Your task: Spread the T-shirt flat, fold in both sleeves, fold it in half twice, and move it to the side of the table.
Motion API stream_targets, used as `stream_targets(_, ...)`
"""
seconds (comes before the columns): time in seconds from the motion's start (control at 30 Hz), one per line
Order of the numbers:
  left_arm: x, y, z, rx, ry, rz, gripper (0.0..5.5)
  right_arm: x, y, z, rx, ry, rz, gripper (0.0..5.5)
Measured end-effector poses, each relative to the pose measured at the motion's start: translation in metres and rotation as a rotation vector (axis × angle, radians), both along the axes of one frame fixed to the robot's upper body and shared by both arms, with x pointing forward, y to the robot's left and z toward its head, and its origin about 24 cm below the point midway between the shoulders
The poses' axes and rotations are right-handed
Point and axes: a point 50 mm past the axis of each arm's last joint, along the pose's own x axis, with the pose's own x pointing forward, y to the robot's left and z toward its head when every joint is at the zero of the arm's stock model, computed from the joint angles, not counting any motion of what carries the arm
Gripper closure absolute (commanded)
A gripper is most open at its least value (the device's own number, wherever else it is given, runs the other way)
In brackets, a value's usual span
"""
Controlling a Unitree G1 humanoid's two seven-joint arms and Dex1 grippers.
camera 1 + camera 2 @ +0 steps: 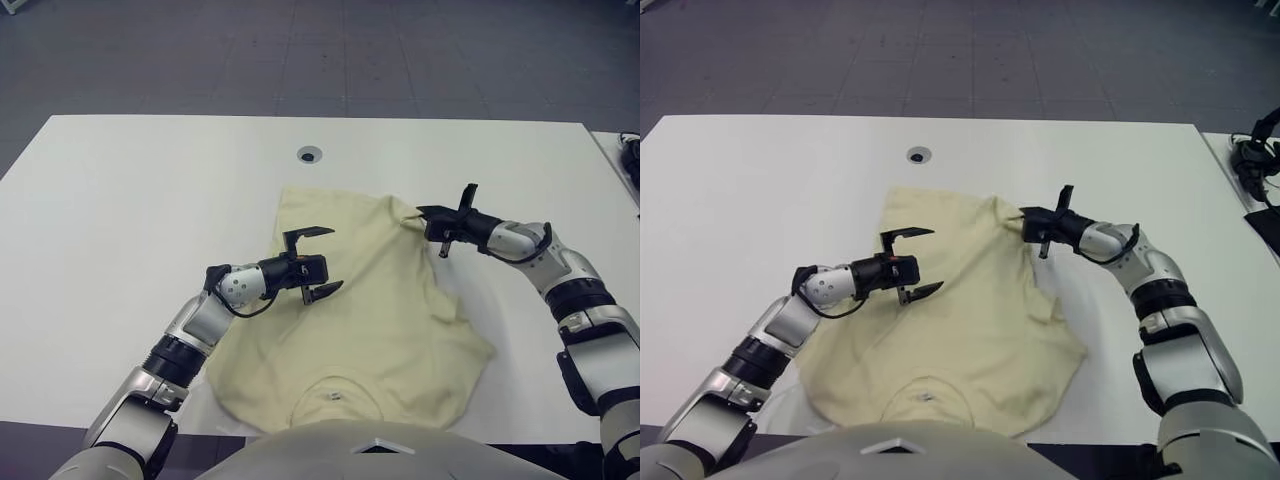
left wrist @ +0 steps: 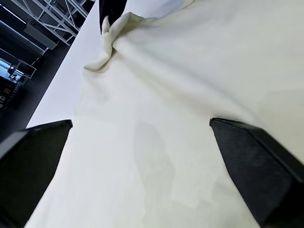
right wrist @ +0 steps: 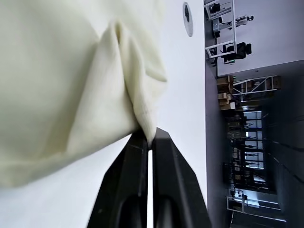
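A white surface [image 1: 120, 200] is spreading out under both arms, with grey tiled floor lying beyond its far edge and a small round hole [image 1: 310, 154] sitting near the middle of that far edge. The pale yellow T-shirt [image 1: 380, 330] is lying on the surface, reaching from well beyond its middle down to the near edge, with the collar [image 1: 335, 392] pointing toward the near edge and slightly overhanging it. The cloth is lying mostly spread but rumpled, with creases running along its right side and its far right corner drawn up into a bunch. The left fingers [image 2: 259, 166] are standing wide open, hanging over the left half of the T-shirt, one finger toward the far edge and one toward the near edge, with nothing between them. Whether the lower tip is touching the cloth is hard to tell. The right fingers [image 3: 168, 190] are closing tight on a pinched fold of fabric at the T-shirt's far right corner, and that fold is rising out from between the two tips while bare surface is showing just beside it.
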Motion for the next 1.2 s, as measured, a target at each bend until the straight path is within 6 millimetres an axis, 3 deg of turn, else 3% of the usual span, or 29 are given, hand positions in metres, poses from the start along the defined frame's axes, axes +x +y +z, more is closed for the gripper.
stream_targets(0.23, 0.0, 0.0, 0.0, -0.001, 0.001, -0.001, 0.1, 0.012, -0.01, 0.008, -0.03, -0.034, -0.064, 5.48)
stream_targets(0.6, -0.001, 0.0, 0.0, 0.0, 0.001, -0.003, 0.1, 0.012, -0.011, 0.003, -0.042, -0.013, -0.067, 5.48)
stream_targets(0.93, -0.001, 0.0, 0.0, 0.001, 0.001, -0.007, 0.1, 0.03, -0.013, 0.011, -0.169, -0.147, -0.141, 5.48)
stream_targets(1.2, -0.002, 0.0, 0.0, 0.001, 0.001, -0.006, 0.1, 0.03, -0.015, 0.007, -0.176, -0.188, -0.163, 4.19)
